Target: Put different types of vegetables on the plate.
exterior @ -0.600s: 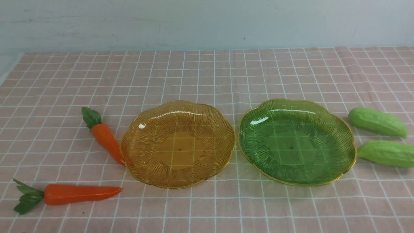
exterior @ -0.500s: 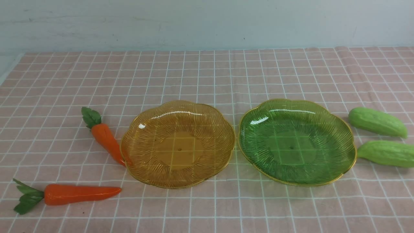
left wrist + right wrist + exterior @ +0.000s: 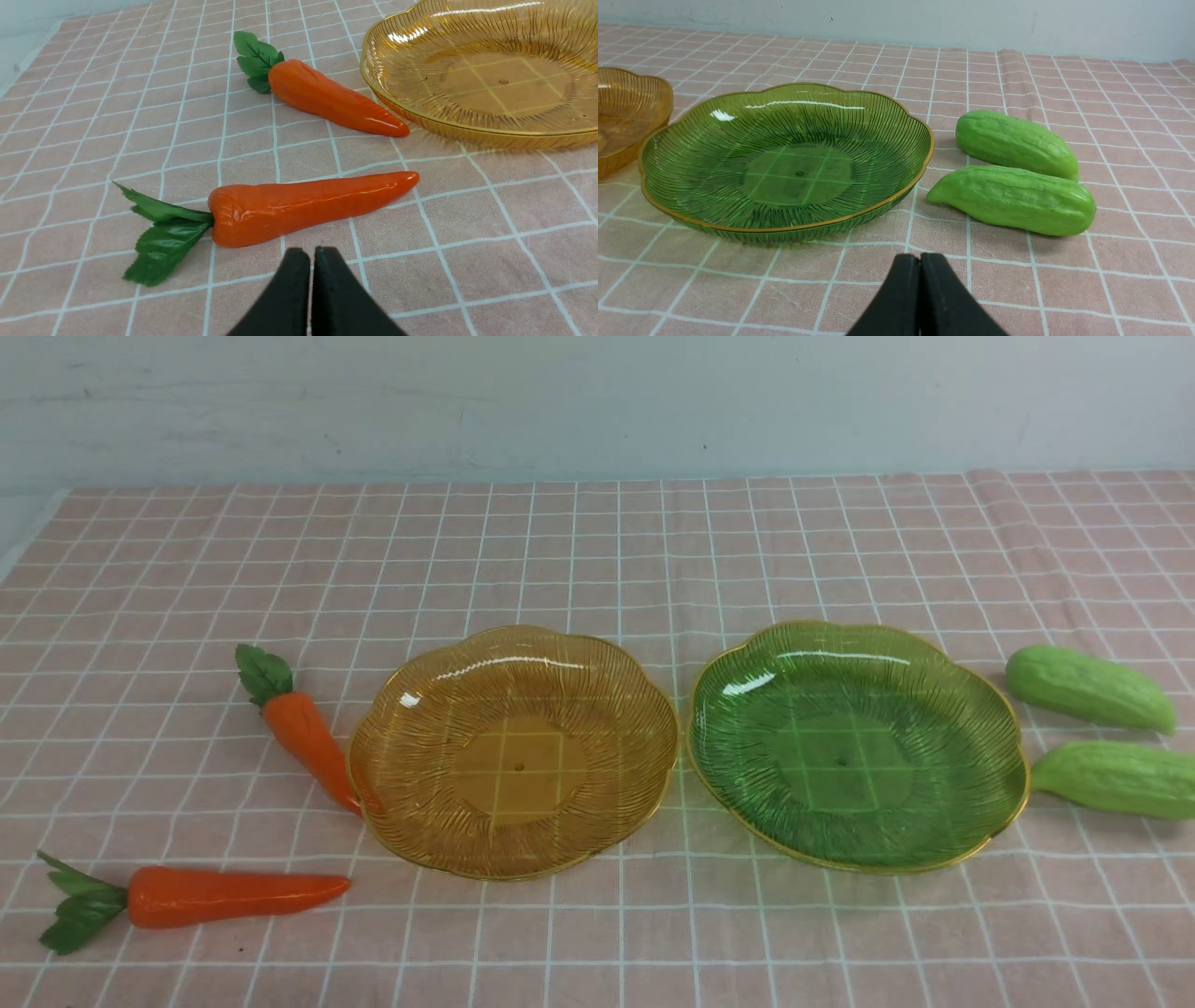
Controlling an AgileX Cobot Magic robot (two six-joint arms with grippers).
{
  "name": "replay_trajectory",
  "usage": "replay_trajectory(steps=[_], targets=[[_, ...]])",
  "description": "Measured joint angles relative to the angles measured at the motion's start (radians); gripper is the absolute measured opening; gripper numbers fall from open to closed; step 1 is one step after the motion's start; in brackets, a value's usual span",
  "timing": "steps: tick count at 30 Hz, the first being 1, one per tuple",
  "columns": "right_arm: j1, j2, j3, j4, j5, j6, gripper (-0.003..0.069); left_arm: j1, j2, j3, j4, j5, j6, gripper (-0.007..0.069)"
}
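Left hand (image 3: 311, 252) and right hand (image 3: 920, 257) are closed, empty; carrots (image 3: 299, 205) glossy orange, gourds (image 3: 1017, 198) bumpy green.

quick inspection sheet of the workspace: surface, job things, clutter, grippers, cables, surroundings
surface: pink checked cloth, creased at its far right
job's things: near carrot and far carrot lie left of the amber plate, the far carrot's tip at its rim; far gourd and near gourd lie right of the green plate; both plates hold nothing
clutter: nothing seen
grippers: left gripper shut, empty, by the near carrot; right gripper shut, empty, facing the green plate and gourds
cables: nothing seen
surroundings: pale wall behind the cloth
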Motion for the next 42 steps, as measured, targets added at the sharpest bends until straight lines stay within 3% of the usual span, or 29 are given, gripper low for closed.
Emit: replay_trajectory(steps=[26,29,34,35,37,42], targets=[[0.0,0.0,0.0,0.0,0.0,-0.004,-0.0017,0.0,0.0,0.0,-0.042,0.0,-0.024,-0.0003],[0.0,0.0,0.0,0.026,0.0,0.015,-0.0017,0.0,0.0,0.0,-0.135,0.0,-0.081,-0.0003],[0.0,0.0,0.0,0.34,-0.024,0.169,-0.0017,0.0,0.0,0.0,-0.608,0.0,-0.329,-0.0003],[0.0,0.0,0.0,0.362,-0.03,0.176,-0.0017,0.0,0.0,0.0,-0.626,0.0,-0.329,-0.0003],[0.0,0.0,0.0,0.452,-0.055,0.194,-0.0017,0.0,0.0,0.0,-0.829,-0.002,-0.381,-0.0003],[0.0,0.0,0.0,0.619,-0.099,0.202,-0.0017,0.0,0.0,0.0,-1.024,-0.035,-0.381,-0.0003]])
